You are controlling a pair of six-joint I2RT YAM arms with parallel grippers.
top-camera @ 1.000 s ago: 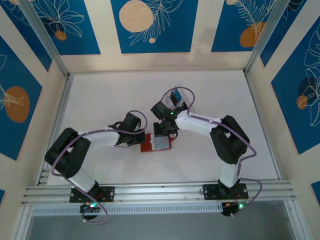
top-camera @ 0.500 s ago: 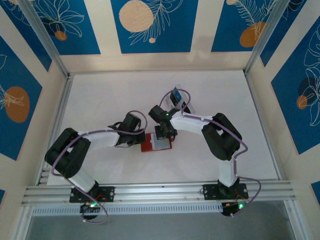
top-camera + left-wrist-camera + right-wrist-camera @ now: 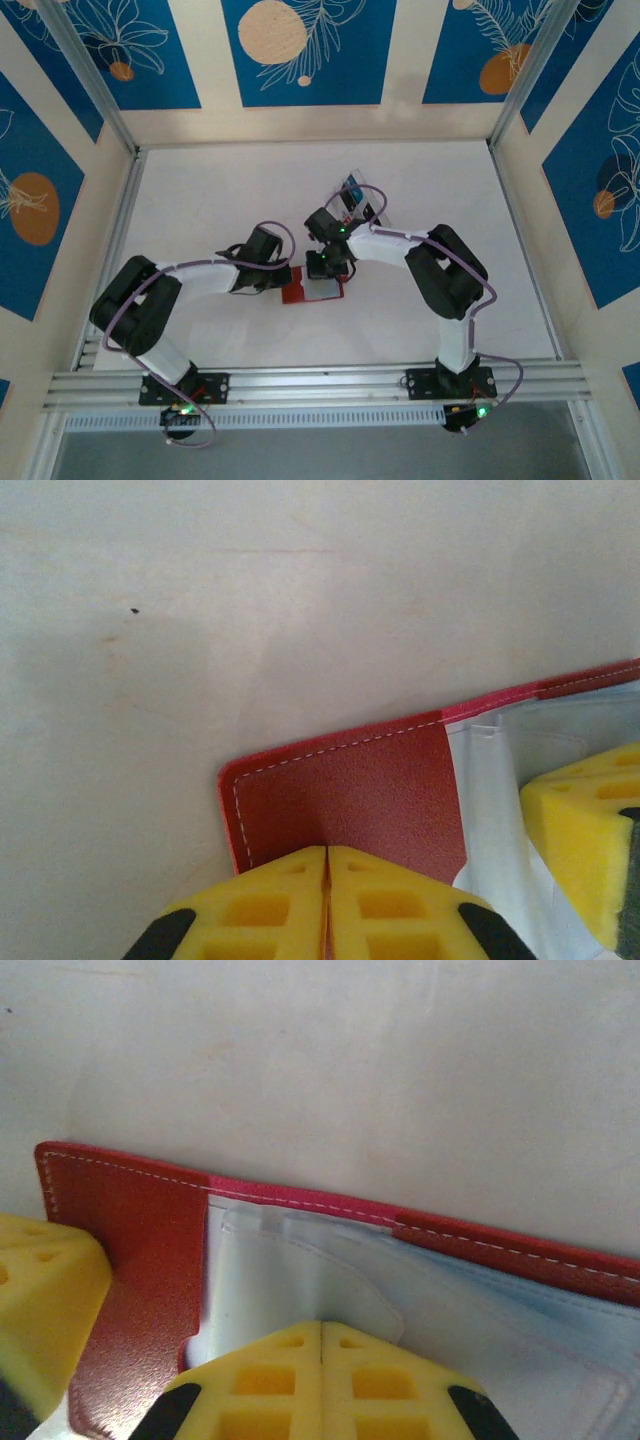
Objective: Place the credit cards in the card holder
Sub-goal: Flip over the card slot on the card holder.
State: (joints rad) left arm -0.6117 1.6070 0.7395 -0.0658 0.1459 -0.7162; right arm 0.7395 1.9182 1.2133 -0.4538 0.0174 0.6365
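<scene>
small red folding card holder (image 3: 312,288) lying open, long axis running left-right | left gripper (image 3: 326,880) and right gripper (image 3: 321,1360) both pressing it, pads closed together | thin blue credit cards (image 3: 350,187) sitting toward far edge of white table (image 3: 220,200) (right arm nearer)

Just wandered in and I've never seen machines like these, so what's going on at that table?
Two robot arms are working on a small red folding wallet lying open on the white table. The left arm's pincer, its yellow foam pads pressed together, sits over the wallet's red flap. The right pincer, also closed, sits over the pale grey inner face. No card is going in yet; a blue card lies farther back, behind the right arm.
</scene>
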